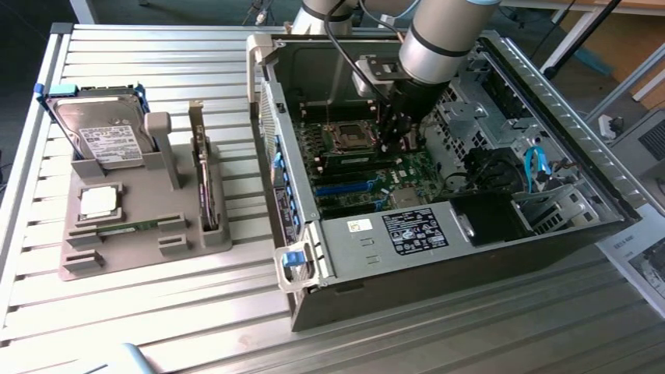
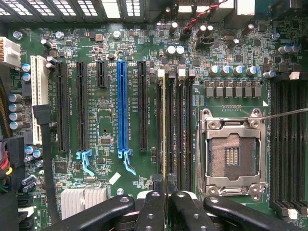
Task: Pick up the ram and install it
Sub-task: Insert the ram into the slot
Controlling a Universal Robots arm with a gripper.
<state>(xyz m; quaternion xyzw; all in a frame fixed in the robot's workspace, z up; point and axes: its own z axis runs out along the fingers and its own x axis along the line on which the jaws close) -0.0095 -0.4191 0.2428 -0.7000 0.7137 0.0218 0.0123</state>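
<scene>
Pinching ram (image 2: 164, 120) at memory slots (image 2: 179, 125), processor socket (image 2: 233, 154) beside

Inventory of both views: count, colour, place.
ram: 1, green, edge-on in gripper, at memory slots
computer case: 1, grey, open, exterior view's right
motherboard: 1, green, inside case
processor socket: 1, silver, empty, on motherboard
holder: 1, grey, exterior view's left
hard drive: 1, silver, standing in holder
processor chip: 1, silver, flat in holder
thin stick: 1, green, flat in holder
expansion card: 1, dark, upright in holder
table: 1, metal slats, under everything
arm: 1, silver-grey, reaching into case
gripper: 1, black, shut on ram
</scene>
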